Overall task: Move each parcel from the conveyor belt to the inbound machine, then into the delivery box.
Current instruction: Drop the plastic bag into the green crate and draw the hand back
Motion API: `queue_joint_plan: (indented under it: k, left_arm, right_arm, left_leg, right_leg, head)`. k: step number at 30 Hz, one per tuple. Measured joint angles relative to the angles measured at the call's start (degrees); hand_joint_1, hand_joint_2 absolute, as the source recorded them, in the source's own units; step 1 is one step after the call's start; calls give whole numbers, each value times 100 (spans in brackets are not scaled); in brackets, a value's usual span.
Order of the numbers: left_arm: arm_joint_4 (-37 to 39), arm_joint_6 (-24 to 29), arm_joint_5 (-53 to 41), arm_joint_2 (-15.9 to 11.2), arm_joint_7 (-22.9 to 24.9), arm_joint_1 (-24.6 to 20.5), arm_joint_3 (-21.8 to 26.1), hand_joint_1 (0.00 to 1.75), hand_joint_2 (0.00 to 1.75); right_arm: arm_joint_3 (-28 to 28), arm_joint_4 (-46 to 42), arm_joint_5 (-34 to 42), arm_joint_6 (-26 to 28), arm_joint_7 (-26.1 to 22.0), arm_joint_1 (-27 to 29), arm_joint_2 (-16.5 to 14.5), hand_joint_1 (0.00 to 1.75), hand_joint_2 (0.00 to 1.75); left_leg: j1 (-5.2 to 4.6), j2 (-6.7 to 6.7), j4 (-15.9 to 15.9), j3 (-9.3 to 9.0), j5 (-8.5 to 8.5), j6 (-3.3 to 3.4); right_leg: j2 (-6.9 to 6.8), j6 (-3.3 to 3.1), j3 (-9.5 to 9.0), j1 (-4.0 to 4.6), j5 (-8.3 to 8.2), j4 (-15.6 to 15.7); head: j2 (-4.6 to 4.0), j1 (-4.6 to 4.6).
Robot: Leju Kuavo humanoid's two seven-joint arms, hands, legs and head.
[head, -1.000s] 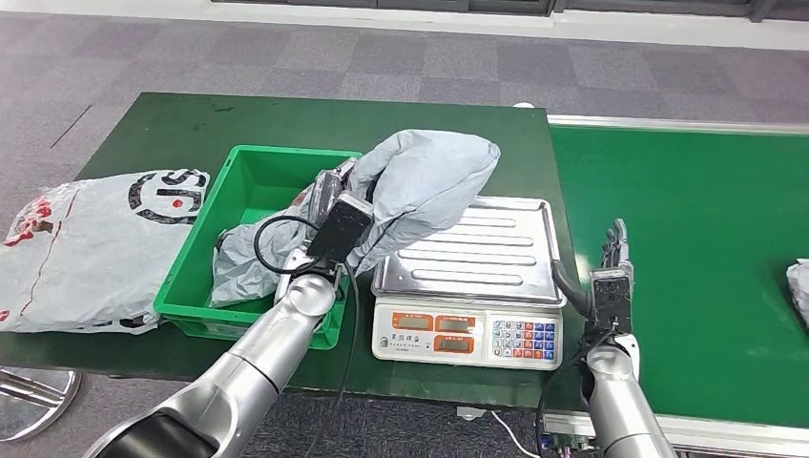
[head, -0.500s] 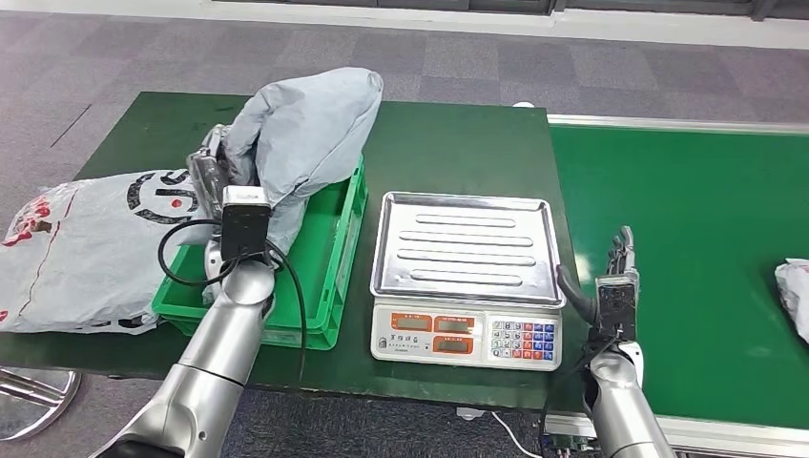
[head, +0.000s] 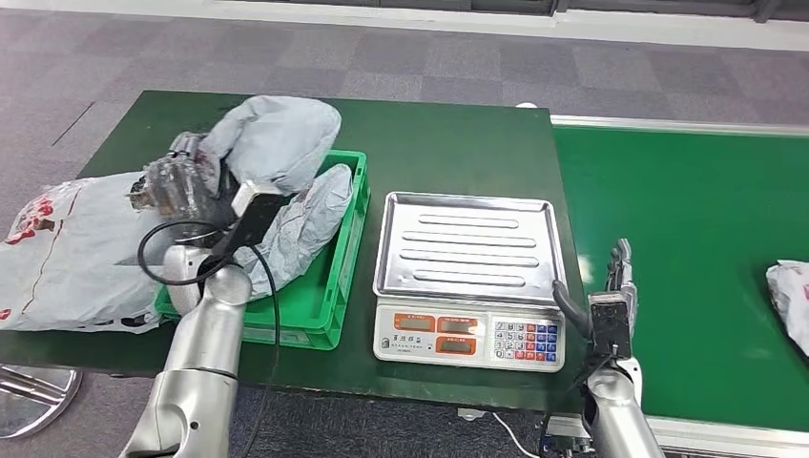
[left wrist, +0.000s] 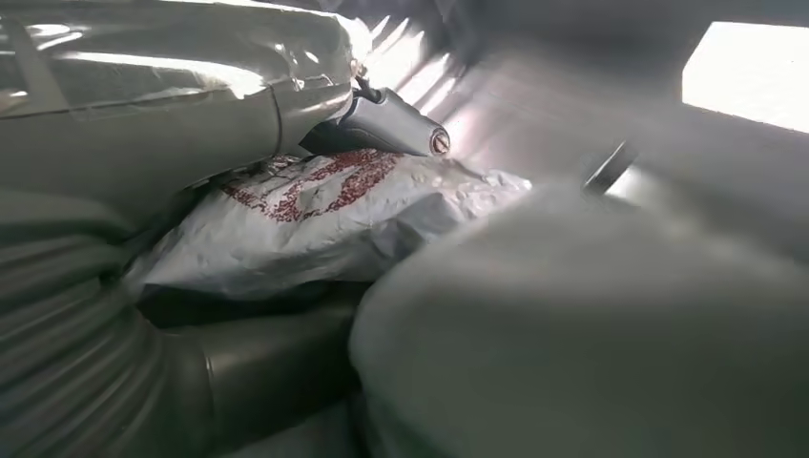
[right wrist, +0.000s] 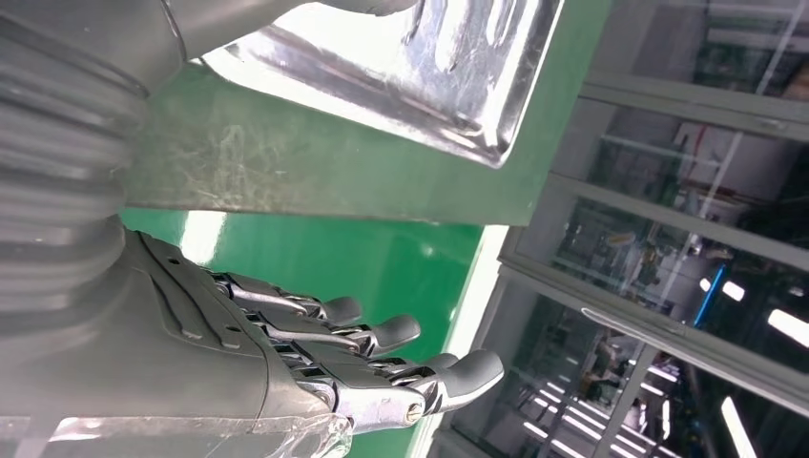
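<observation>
Head view, my left robot hand: raised over the far left corner of the green delivery box, fingers wrapped around the upper end of a grey parcel. I judge I grip it high so the soft bag can drape down into the box.
Head view, parcel: its lower part sags inside the box, its upper part bulges above the rim beside my hand.
Head view, inbound machine: steel tray bare, just right of the box on the counter.
Head view, my right robot hand: holding nothing, fingers straight, at the conveyor belt edge beside the scale, likely waiting for the next parcel, well apart at the far right.
Head view, white printed bag: lies left of the box.
Left wrist view: blurred grey plastic pressed close around my hand; red-printed white film beyond.
Right wrist view: fingers extended, apart, touching nothing; tray corner nearby.
</observation>
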State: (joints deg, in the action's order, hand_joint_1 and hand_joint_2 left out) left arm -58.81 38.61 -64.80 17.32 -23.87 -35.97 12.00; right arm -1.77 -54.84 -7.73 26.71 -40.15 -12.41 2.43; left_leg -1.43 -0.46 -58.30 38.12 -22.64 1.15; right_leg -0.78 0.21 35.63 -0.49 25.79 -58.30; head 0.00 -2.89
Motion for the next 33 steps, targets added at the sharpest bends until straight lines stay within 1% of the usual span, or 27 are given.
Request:
queue_joint_plan:
  k: [2,3,4,6,8,9,11,15,17,21,23,24,25,26,27,28,29,30,31,32,33]
  left_arm:
    - [521,-397,-549,-110,1244,-83,-284,175,175]
    - [774,-676,-730,-182,1727,-102,-466,175,175]
    - [1002,-980,-853,-249,2058,-122,-636,175,175]
    - [1449,-1692,-994,-359,2442,-201,-964,175,175]
    - [1865,-2385,-1018,-446,2649,-343,-1251,175,175]
    - [2041,-2628,-1000,-479,2710,-419,-1363,175,175]
    - [2314,-2866,-945,-531,2757,-546,-1517,173,175]
    - [2635,-2944,-890,-590,2747,-674,-1710,17,175]
    - [2713,-2865,-863,-606,2757,-690,-1778,17,175]
    - [2814,-2747,-793,-625,2752,-716,-1855,0,175]
    - [2837,-2433,-547,-630,2535,-700,-1867,0,175]
    - [2820,-2134,-224,-626,2221,-668,-1856,0,175]
    - [2765,-1815,272,-615,1734,-617,-1827,0,175]
    - [2660,-1558,965,-596,1065,-549,-1772,0,175]
    - [2521,-1383,1771,-572,299,-474,-1700,0,175]
    - [2377,-1319,2542,-547,-411,-402,-1629,0,175]
    - [2242,-1307,3188,-526,-970,-339,-1572,0,175]
    - [2138,-1314,3575,-510,-1264,-290,-1541,0,175]
    - [2054,-1379,3816,-498,-1359,-249,-1525,0,175]
    - [1992,-1554,4026,-489,-1337,-215,-1506,0,131]
    - [1954,-1855,4319,-482,-1288,-188,-1472,0,87]
  right_arm:
    - [0,-59,-87,-95,0,53,-2,0,175]
    - [0,-72,-134,-146,0,66,-2,0,175]
    - [0,-73,-171,-186,0,65,-2,0,175]
    - [0,-56,-212,-249,0,19,-2,0,175]
    - [-1,-17,-226,-296,1,-71,-2,0,175]
    - [-3,4,-236,-311,2,-114,-1,0,175]
    - [-7,28,-262,-330,2,-156,-1,0,175]
    - [-9,33,-338,-346,2,-139,-9,0,175]
    - [-12,32,-362,-358,2,-124,-17,0,175]
    - [-23,30,-372,-375,2,-93,-27,0,175]
    - [-32,2,-392,-367,1,-66,-30,0,175]
    - [-36,-50,-414,-344,1,-35,-30,0,175]
    - [-38,-139,-426,-317,1,7,-30,0,175]
    - [-38,-266,-416,-293,0,54,-29,0,175]
    - [-41,-416,-392,-285,1,96,-28,0,175]
    - [-45,-565,-357,-300,5,124,-28,0,175]
    - [-49,-702,-332,-322,12,138,-26,0,175]
    - [-56,-816,-322,-346,20,143,-23,0,175]
    - [-68,-916,-319,-363,26,146,-21,0,175]
    - [-85,-1004,-318,-371,25,149,-18,0,175]
    - [-107,-1091,-316,-374,21,151,-13,0,175]
  left_leg:
    - [0,10,0,0,0,-1]
    - [0,19,0,1,0,-2]
    - [0,28,0,1,0,-3]
    - [0,41,0,1,3,-5]
    - [0,42,0,0,6,-5]
    - [0,40,0,-1,6,-5]
    - [0,33,0,-4,7,-4]
    - [0,25,0,-5,6,-3]
    - [0,25,0,-6,6,-3]
    - [0,23,0,-7,6,-3]
    - [0,23,0,-7,8,-2]
    - [0,23,0,-7,8,-1]
    - [0,22,0,-6,9,-1]
    - [-1,22,0,-6,9,0]
    - [-1,22,0,-5,9,-1]
    - [-1,23,0,-6,8,-1]
    - [-1,25,0,-7,7,-2]
    - [-1,26,-1,-7,6,-2]
    - [-1,28,-1,-7,5,-2]
    - [-1,28,-1,-7,3,-1]
    - [-1,27,-1,-6,2,0]
  right_leg:
    - [6,-2,3,0,-3,0]
    - [14,-4,7,1,-7,0]
    - [21,-5,11,1,-10,0]
    - [32,-6,15,1,-15,-1]
    - [33,-7,13,1,-16,-1]
    - [32,-7,10,1,-16,-1]
    - [28,-6,4,1,-16,-1]
    - [23,-3,-1,1,-13,-1]
    - [23,-2,-1,1,-11,-1]
    - [19,-2,-4,1,-11,-1]
    - [19,-2,-4,1,-12,-1]
    - [19,-1,-4,1,-13,-1]
    - [18,-1,-4,1,-13,-1]
    - [18,-1,-4,0,-13,-1]
    - [18,-1,-4,0,-13,-1]
    - [20,-1,-3,0,-13,-1]
    - [23,-1,-2,0,-13,-1]
    - [26,-1,-2,0,-13,-1]
    - [28,-1,-1,0,-12,-1]
    - [28,-1,0,0,-12,0]
    - [26,-1,0,0,-12,0]
  head:
    - [0,-1]
    - [0,-1]
    - [0,-1]
    - [0,-1]
    - [0,-1]
    - [0,-1]
    - [0,-1]
    - [0,-1]
    - [0,-1]
    - [0,-1]
    - [0,-1]
    - [0,-2]
    - [0,-1]
    - [0,-1]
    - [0,-1]
    - [0,0]
    - [0,0]
    - [0,1]
    - [0,0]
    - [0,-1]
    - [0,-1]
